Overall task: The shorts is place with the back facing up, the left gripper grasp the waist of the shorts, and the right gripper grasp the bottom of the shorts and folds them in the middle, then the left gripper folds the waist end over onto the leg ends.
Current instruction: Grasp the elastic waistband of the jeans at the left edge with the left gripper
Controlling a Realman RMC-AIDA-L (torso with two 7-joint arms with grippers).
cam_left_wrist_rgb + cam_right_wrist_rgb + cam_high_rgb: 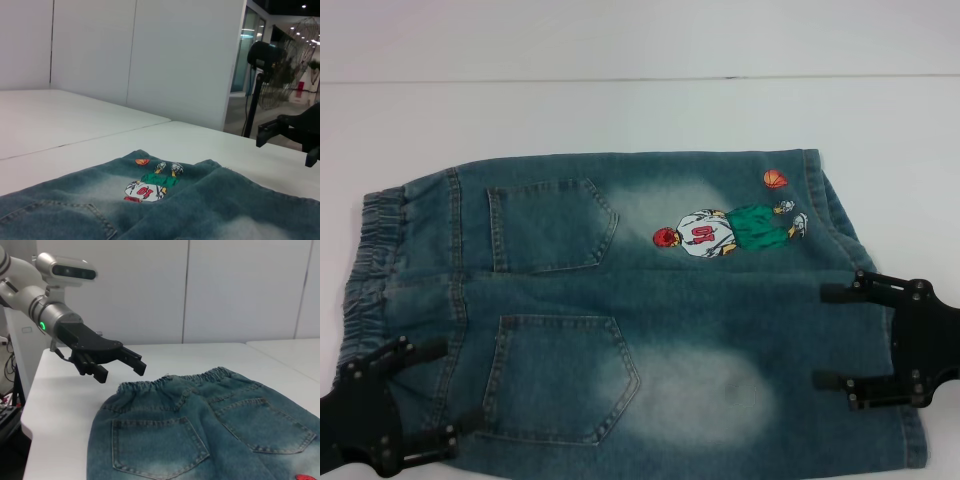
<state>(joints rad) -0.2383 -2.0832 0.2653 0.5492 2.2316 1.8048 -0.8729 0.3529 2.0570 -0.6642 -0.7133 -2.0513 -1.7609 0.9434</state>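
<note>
- On the white surface (620,110), a pair of faded denim shorts (650,310) lies spread flat, back side up, with both back pockets showing.
- The elastic waist (375,260) points toward the robot's left; the leg ends (880,300) point toward its right.
- The far leg carries an embroidered basketball player (730,232) with a small orange ball (775,179) beside it.
- The left gripper (415,395) hangs over the near corner of the waist. Its black fingers (420,352) are spread apart and hold nothing.
- In the right wrist view this gripper (117,362) shows clearly above the waistband, apart from the cloth.
- The right gripper (840,335) sits over the hem of the near leg. Its two fingers (845,292) stand apart with nothing between them.
- Whether its fingertips touch the denim cannot be told from the head view.
- Progress, as a judgement: the shorts are laid out as the task asks, and both grippers are in place for the first grasp.
- Nothing has been gripped yet, and no fold is visible in the cloth.
- Still to do: pinch the waist and the hem, fold the near leg over the far one along the middle, then carry the waist end across onto the leg ends.
</note>
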